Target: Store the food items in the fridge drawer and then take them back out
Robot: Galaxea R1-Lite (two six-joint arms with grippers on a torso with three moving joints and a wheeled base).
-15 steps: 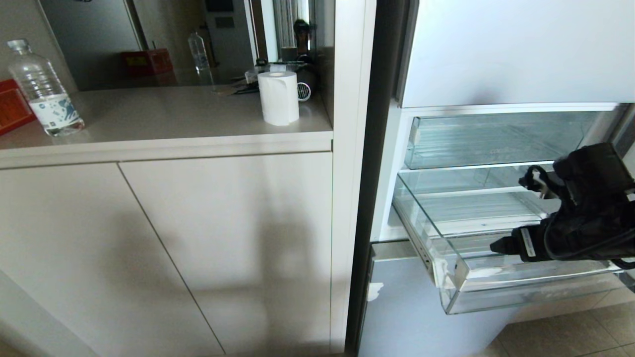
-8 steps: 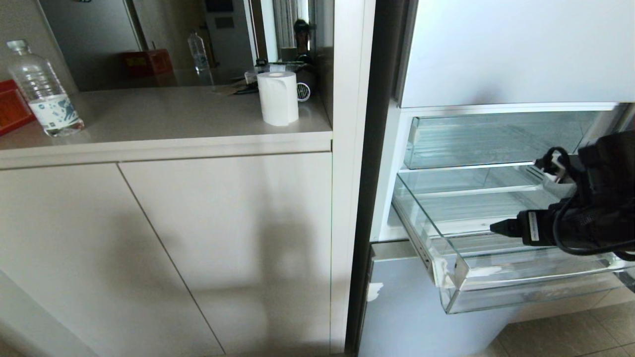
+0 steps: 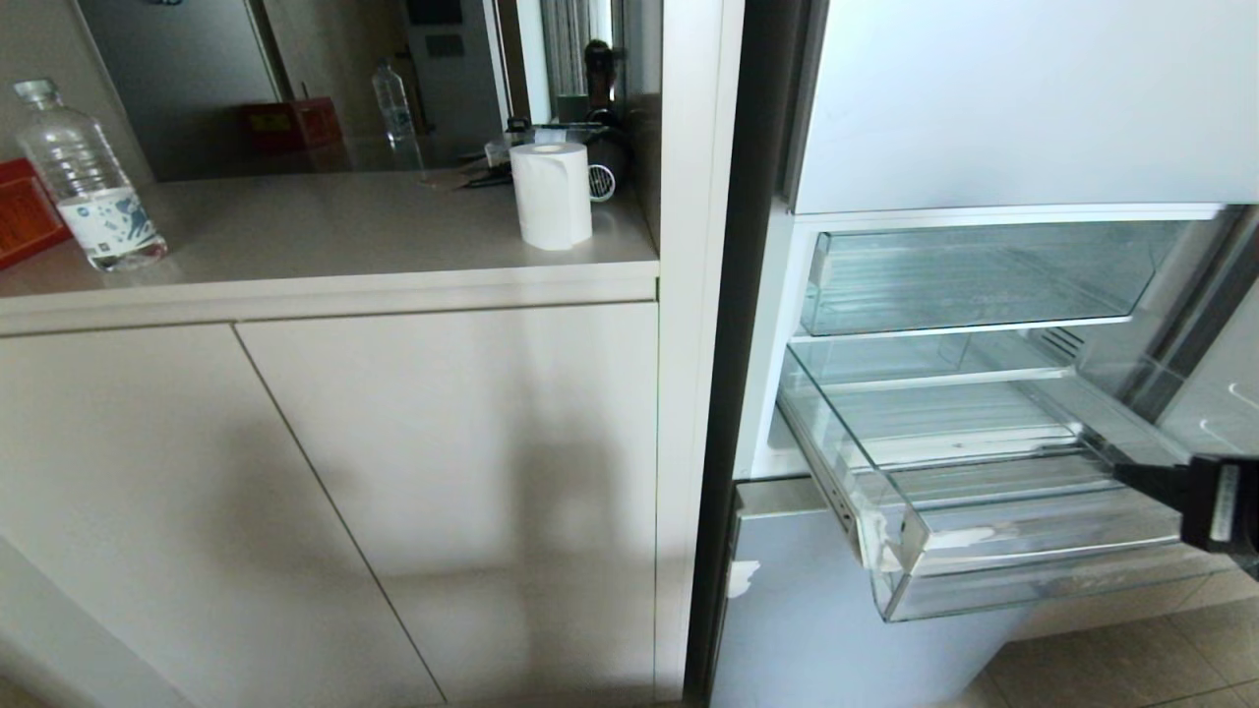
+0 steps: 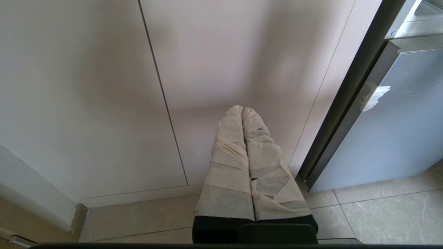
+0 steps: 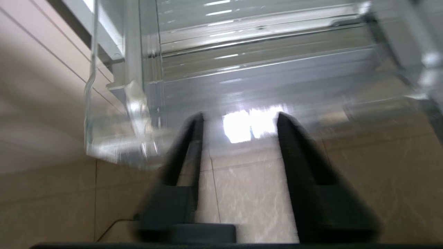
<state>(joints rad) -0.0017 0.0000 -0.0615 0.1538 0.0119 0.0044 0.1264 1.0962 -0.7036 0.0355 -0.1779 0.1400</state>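
The fridge drawer (image 3: 984, 560), clear plastic with a ribbed floor, stands pulled out of the fridge, and nothing shows inside it. No food items are in view. My right gripper (image 3: 1141, 477) shows only as a black tip at the right edge of the head view, beside the drawer's front right corner. In the right wrist view the right gripper (image 5: 240, 117) is open, nothing between its fingers, just before the fridge drawer (image 5: 263, 69) and over floor tiles. My left gripper (image 4: 242, 110) is shut, its tape-wrapped fingers pointing at the cabinet base, and holds nothing.
A clear flat-fronted bin (image 3: 974, 275) sits above the drawer. Below it is a silver-blue door panel (image 3: 816, 610). Left of the fridge is a counter (image 3: 325, 236) with a paper roll (image 3: 551, 194) and a water bottle (image 3: 87, 177). Tiled floor (image 3: 1131, 659) lies below.
My right arm has drawn back from over the drawer, moving right and up until only its tip stays in the head view. The drawer has not moved.
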